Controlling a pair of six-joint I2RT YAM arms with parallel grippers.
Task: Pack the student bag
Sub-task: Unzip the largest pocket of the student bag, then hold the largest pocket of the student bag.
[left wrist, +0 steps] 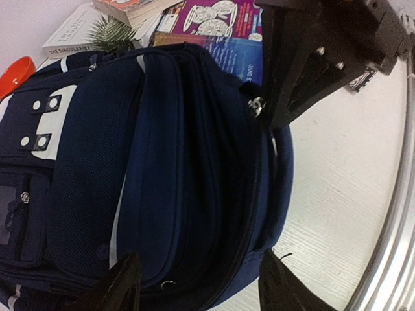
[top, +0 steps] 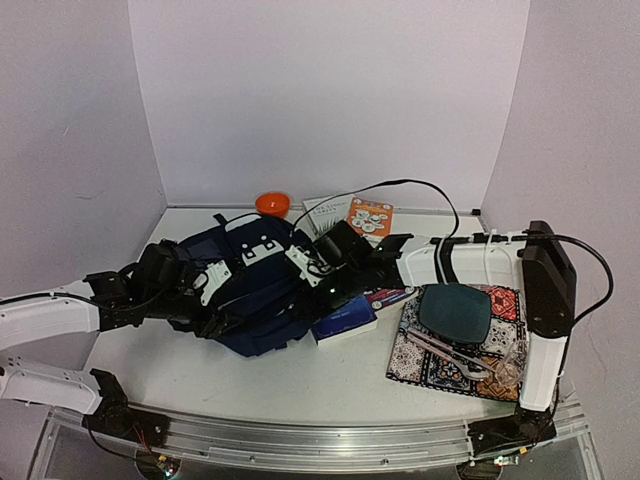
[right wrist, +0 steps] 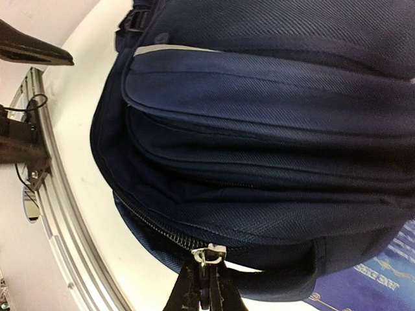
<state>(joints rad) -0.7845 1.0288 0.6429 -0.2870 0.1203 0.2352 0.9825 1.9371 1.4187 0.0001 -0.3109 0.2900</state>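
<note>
The student bag (top: 250,290), a navy-blue backpack with pale trim, lies flat at the table's middle left. It fills the left wrist view (left wrist: 162,162) and the right wrist view (right wrist: 259,116). My right gripper (right wrist: 207,282) is shut on the metal zip pull (right wrist: 211,251) of the bag's main zip, at the bag's right side (top: 322,283). That same zip pull (left wrist: 257,107) shows in the left wrist view under the right gripper. My left gripper (left wrist: 201,291) is open at the bag's near left end (top: 220,318). Its fingers (left wrist: 120,288) stand either side of the zip seam, holding nothing.
A blue book (top: 345,322) lies against the bag's right side, with more books (top: 368,217) behind it. An orange bowl (top: 272,204) sits at the back. At the right, a patterned mat (top: 415,360) carries a dark teal case (top: 455,312) and a spoon (top: 450,355).
</note>
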